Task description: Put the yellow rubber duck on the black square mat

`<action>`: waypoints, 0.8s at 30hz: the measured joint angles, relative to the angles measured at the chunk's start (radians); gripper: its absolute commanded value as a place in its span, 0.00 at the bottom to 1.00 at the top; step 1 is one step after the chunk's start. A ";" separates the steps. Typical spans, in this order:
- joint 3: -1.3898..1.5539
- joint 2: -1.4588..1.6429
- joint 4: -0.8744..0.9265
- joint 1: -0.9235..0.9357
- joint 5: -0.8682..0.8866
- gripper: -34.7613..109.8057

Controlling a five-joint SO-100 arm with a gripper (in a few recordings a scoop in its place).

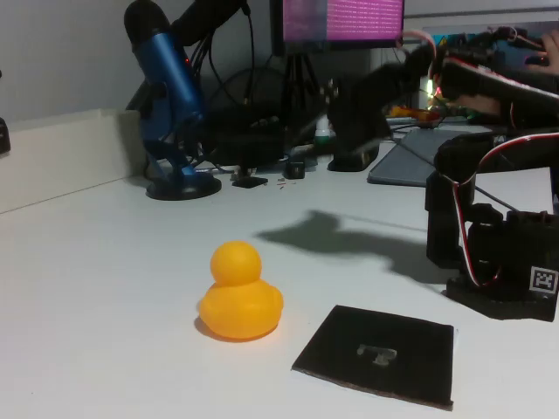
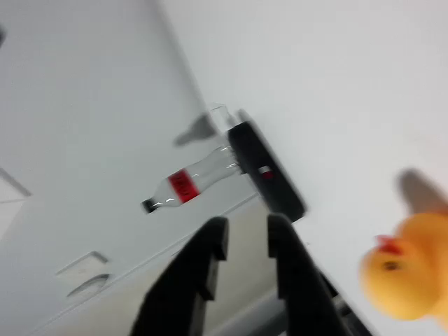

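Observation:
The yellow rubber duck [image 1: 238, 292] stands upright on the white table, left of centre in the fixed view. In the wrist view the duck [image 2: 406, 269] sits at the lower right with its orange beak showing. The black square mat [image 1: 376, 353] lies flat just right of the duck, a pale grey mark at its centre, with nothing on it. My gripper [image 1: 354, 131] hangs blurred in the air far behind the duck and well above the table. In the wrist view the gripper [image 2: 246, 231] has a narrow gap between its black fingers [image 2: 210, 245] and holds nothing.
The arm's black base [image 1: 502, 262] stands right of the mat. A blue microphone [image 1: 166, 96], cables and a monitor [image 1: 341, 19] crowd the back. A low white wall [image 1: 61, 157] borders the left. A clear bottle with a red label [image 2: 185, 185] appears in the wrist view.

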 measured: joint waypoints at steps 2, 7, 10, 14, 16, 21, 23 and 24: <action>-0.083 -0.071 0.000 0.000 0.000 0.29; -0.304 -0.249 0.000 0.000 0.000 0.29; -0.411 -0.354 0.000 0.000 0.000 0.29; -0.515 -0.469 0.000 0.000 0.000 0.29; -0.554 -0.532 0.000 0.000 0.000 0.29; -0.646 -0.675 0.040 0.000 0.000 0.29; -0.690 -0.729 0.080 0.000 0.000 0.29; -0.712 -0.753 0.097 0.000 0.000 0.29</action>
